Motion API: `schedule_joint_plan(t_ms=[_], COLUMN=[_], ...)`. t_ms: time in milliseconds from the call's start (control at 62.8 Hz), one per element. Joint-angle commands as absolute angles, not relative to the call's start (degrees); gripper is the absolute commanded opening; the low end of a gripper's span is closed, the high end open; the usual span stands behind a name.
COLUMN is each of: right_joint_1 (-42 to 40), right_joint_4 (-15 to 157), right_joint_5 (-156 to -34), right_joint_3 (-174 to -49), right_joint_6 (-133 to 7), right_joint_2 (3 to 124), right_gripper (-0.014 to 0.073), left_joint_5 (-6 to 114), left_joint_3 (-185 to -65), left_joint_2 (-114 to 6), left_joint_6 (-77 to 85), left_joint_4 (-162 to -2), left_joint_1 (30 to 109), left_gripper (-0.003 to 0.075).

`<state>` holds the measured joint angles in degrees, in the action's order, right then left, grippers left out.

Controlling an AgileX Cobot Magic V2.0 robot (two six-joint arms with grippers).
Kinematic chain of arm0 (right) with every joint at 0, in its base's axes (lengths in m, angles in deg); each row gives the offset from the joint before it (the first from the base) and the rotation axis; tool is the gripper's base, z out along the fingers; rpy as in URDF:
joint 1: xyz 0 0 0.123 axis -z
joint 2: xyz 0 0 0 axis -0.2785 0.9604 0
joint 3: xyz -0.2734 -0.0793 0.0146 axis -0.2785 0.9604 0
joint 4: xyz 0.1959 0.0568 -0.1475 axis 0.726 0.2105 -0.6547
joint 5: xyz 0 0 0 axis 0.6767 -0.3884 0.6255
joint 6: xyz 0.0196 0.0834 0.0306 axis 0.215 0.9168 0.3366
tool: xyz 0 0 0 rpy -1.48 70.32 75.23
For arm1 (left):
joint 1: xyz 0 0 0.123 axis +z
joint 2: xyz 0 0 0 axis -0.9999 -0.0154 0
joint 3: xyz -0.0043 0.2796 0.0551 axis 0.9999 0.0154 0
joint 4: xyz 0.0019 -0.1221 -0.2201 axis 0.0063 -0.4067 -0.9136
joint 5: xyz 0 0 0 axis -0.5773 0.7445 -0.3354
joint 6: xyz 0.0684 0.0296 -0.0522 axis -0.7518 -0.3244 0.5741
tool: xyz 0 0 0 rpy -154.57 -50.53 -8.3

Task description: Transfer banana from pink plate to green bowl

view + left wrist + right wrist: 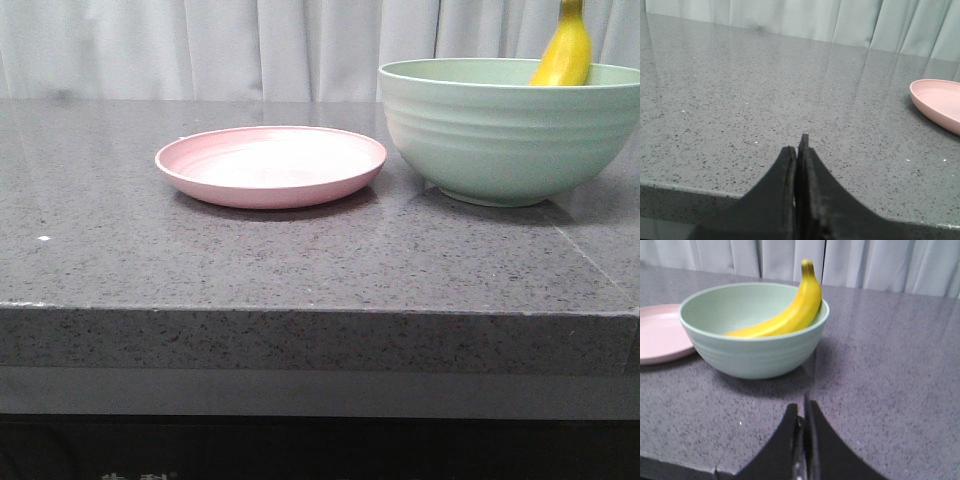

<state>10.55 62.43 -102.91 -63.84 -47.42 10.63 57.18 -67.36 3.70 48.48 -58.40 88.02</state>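
The banana [785, 315] lies inside the green bowl [755, 352], stem leaning up over its rim, ahead of my right fingers [802, 412], closed on nothing like my left fingers [797, 150].

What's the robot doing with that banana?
Nothing is holding it right now. The banana is already in the green bowl, leaning on its rim with the stem sticking up. The pink plate beside it is empty. The left tool and right tool are both shut, away from the bowl.
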Motion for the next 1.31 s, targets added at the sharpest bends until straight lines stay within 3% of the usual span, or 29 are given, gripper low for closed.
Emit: schedule_joint_plan(t_ms=[0,287,1291], right_joint_1=[11.1,11.6,11.6], right_joint_4=[62.7,64.4,65.3], right_joint_5=[-95.1,-89.4,-89.4], right_joint_3=[-60.5,-49.3,-49.4], right_joint_6=[-47.9,-47.9,-47.8], right_joint_2=[8.5,3.2,2.9], right_gripper=[-0.0068,-0.0068,-0.0068], left_joint_5=[61.8,61.9,61.9], left_joint_3=[-67.2,-67.2,-67.2], left_joint_2=[5.1,5.0,5.0], left_joint_6=[48.3,48.3,48.3], left_joint_4=[-58.8,-58.8,-58.8], left_joint_1=[88.2,88.2,88.2], left_gripper=[-0.0018,-0.0018,-0.0018])
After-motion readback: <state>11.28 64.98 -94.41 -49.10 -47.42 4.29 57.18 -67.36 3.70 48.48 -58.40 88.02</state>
